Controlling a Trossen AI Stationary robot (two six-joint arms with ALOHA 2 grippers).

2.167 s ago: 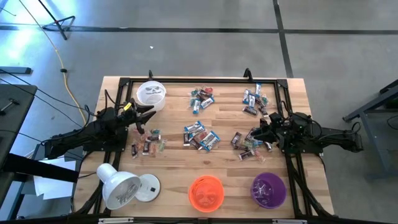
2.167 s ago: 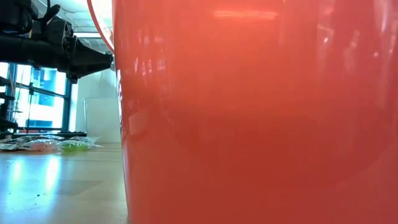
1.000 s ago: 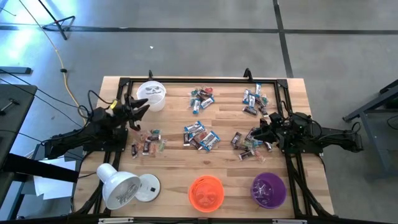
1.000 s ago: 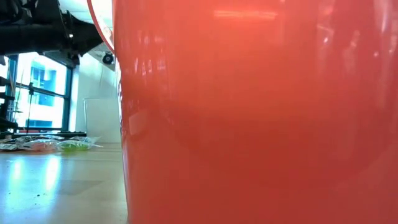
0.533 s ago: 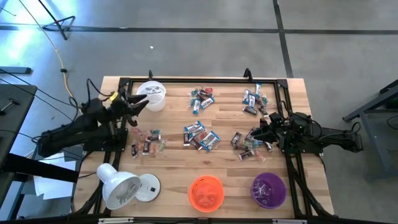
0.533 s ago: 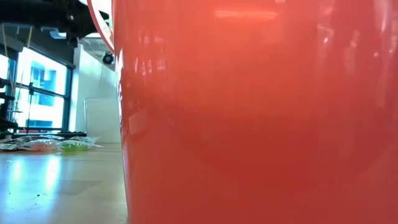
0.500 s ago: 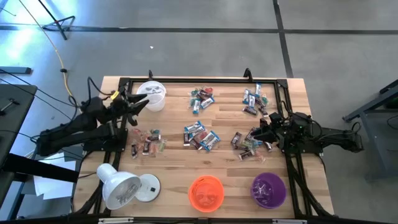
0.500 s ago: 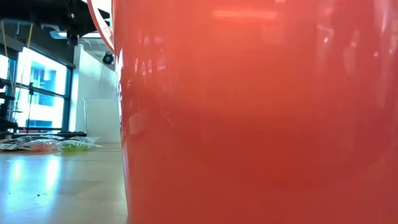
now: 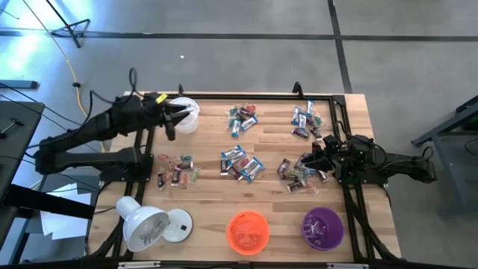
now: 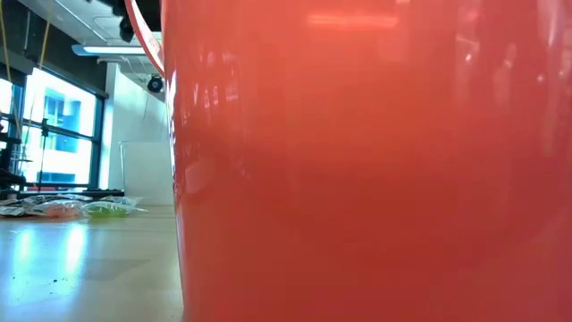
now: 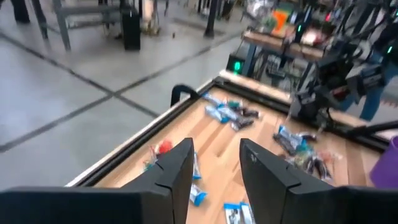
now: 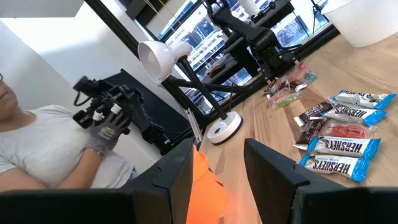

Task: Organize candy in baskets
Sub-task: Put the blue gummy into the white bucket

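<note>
White basket (image 9: 183, 113) is now sitting under the left hand (image 9: 178, 113), which has been swinging over from the pinkish candy (image 9: 178, 171); its fingers are spread and empty, suggesting a drop.

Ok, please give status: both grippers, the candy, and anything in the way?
Left gripper part open, empty, over white basket. Right gripper part open, above candy. Nothing in the way.

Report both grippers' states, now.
Left gripper: over the white basket, fingers apart, nothing seen between them.
Right gripper: well above the candy near the table's right side, fingers apart, holding nothing.
</note>
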